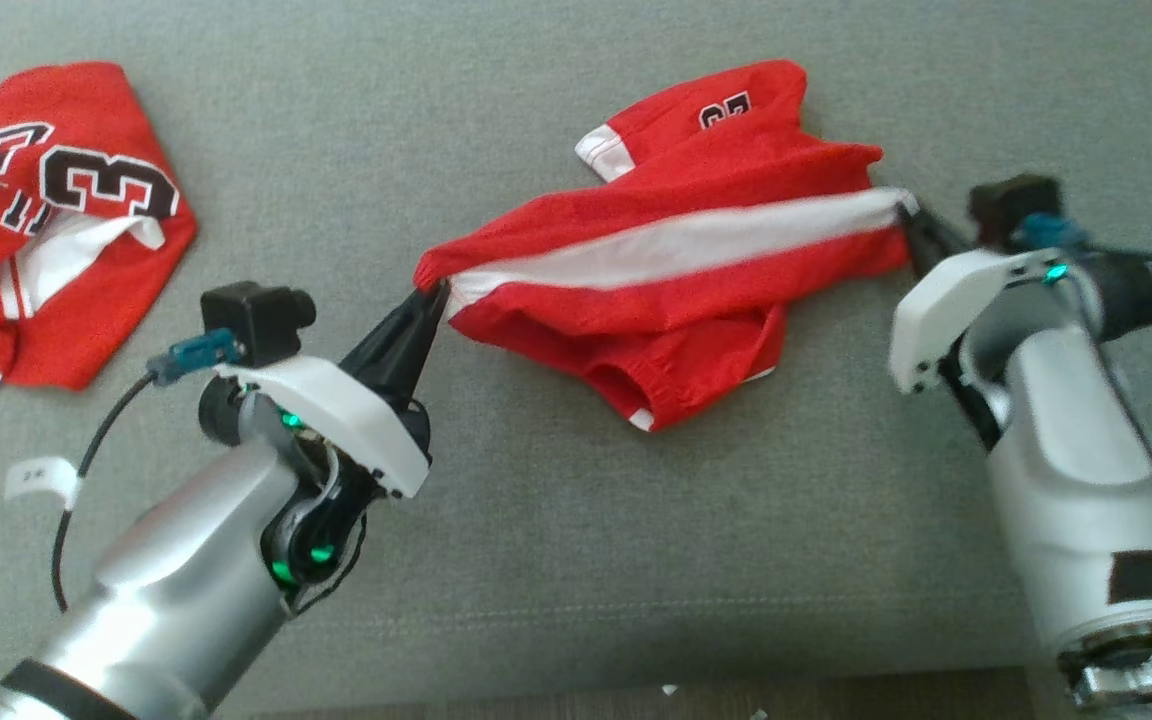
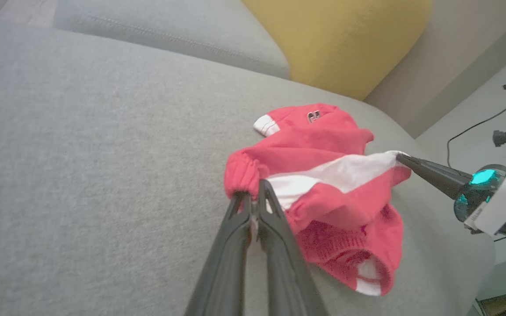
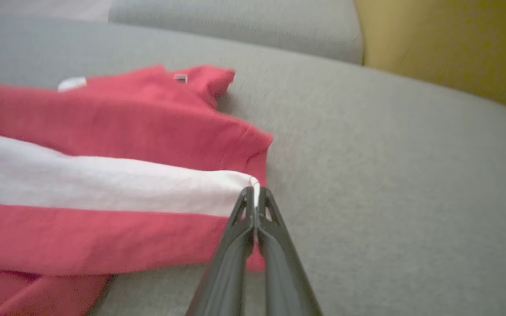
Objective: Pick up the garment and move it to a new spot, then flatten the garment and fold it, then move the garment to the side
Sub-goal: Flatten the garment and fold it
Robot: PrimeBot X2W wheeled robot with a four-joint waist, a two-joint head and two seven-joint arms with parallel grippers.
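The grey sofa [image 1: 556, 520] holds one pair of red shorts [image 1: 676, 290] and one red numbered jersey [image 1: 46, 220]; there are two grippers [image 1: 433, 290] [image 1: 904, 210] and one yellow cushion [image 2: 345, 39].

Red jersey [image 1: 86, 300], head view: large black "3" with a white outline is read. The black characters beside it are broken by folds and cannot be read.
Red shorts [image 1: 676, 290]: a small black print with a white outline is seen on the far leg, upside down. It looks like two digits but is not read with certainty. In the left wrist view it is too small.
White tag [image 1: 41, 478] on black cable [image 1: 58, 545]: faint marks, illegible.
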